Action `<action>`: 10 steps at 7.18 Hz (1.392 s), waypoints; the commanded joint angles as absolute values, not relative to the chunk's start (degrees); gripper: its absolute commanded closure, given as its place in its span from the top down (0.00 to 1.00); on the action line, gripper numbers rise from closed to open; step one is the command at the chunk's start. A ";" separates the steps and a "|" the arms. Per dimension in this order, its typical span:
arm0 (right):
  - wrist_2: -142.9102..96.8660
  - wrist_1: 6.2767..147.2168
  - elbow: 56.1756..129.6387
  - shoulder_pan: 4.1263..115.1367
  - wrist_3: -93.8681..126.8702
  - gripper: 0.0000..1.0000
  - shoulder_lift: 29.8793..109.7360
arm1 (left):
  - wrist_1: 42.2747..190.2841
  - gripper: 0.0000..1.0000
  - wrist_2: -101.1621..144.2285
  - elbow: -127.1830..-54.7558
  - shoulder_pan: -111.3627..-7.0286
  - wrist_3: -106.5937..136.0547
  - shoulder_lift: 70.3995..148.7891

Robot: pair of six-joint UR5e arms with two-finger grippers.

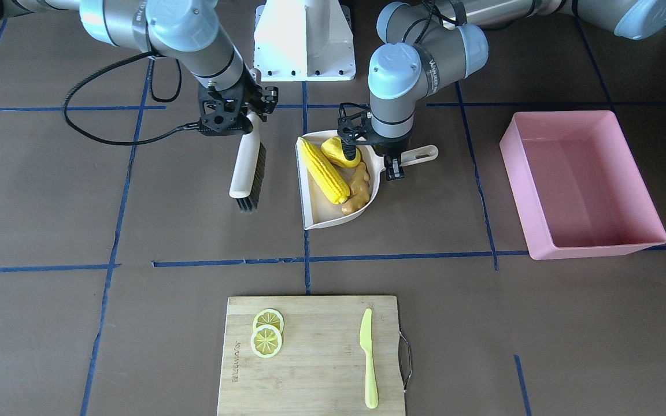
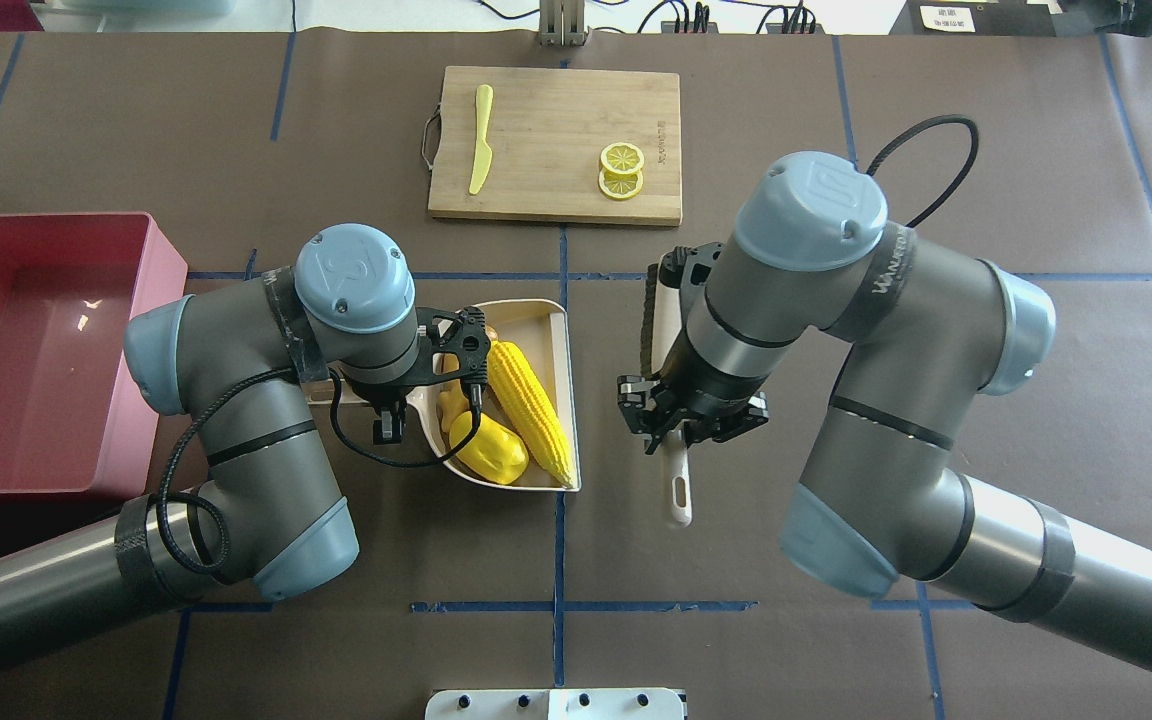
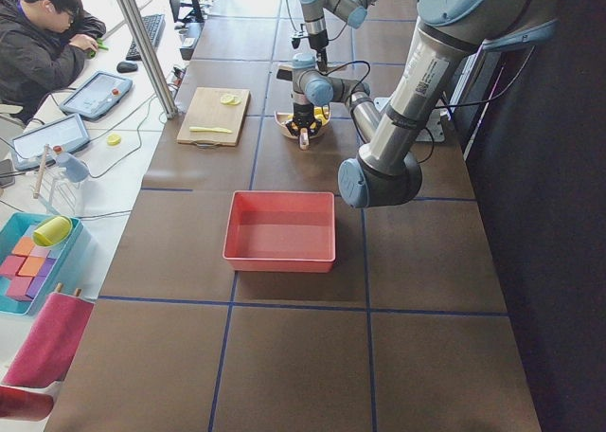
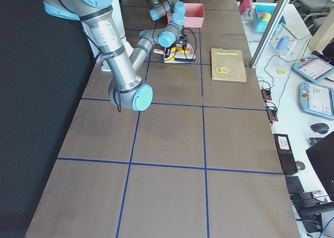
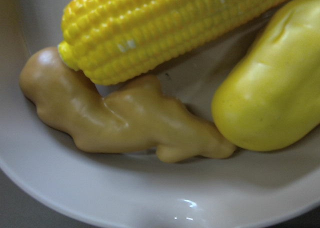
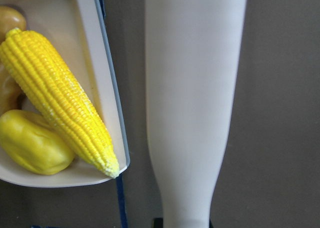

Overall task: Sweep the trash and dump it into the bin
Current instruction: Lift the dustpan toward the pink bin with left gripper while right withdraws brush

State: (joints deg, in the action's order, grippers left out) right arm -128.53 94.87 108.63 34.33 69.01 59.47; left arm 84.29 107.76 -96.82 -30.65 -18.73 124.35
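Front view: sweeping looks done. Corn cob [image 1: 324, 170], yellow lump [image 1: 339, 153] & ginger root [image 1: 357, 190] all lie inside the dustpan [image 1: 315, 216], none loose on the table [image 1: 50, 202]. Dump not yet done: the pink bin [image 1: 584, 251] has no trash in it & sits well apart, at 3 o'clock of the pan. Left pincer [image 1: 393, 160] straddles the pan's handle, jaws seemingly clamped on it. Trash is just beside it at approx 8-9 o'clock, lump nearest. Right pincer [image 1: 246, 118] is at 9 o'clock of the pan, clamped on the brush [image 1: 247, 170], brush head pointing to 6 o'clock, apart from the pan. Overhead: sides flip. Bin at 9 o'clock of the pan, trash at 3 o'clock of the left pincer, corn along the pan's 3 o'clock wall. The brush in the right pincer is further out at 3 o'clock. Side views: too small to judge jaws. Pan w/ yellow items shows under the arms, and the bin is nearer the cam in the left-end view. Left wrist cam: looks straight into the pan, ginger centre, corn at 12, lump at 3, fingers not in shot. Right wrist cam: brush handle fills the centre; pan corner w/ corn & lump at 9 o'clock, not touching the handle. Judgement: what's left is to lift the pan, carry it to the bin & tip it.
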 commanded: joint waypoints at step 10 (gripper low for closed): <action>-122.69 104.46 109.42 41.84 44.82 0.00 73.04 | 92.55 0.00 122.43 -103.08 -44.81 -14.85 115.68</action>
State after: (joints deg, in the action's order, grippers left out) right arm -122.47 99.73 108.71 41.92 44.98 73.36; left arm 92.93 121.90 -101.31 -42.81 -14.85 117.89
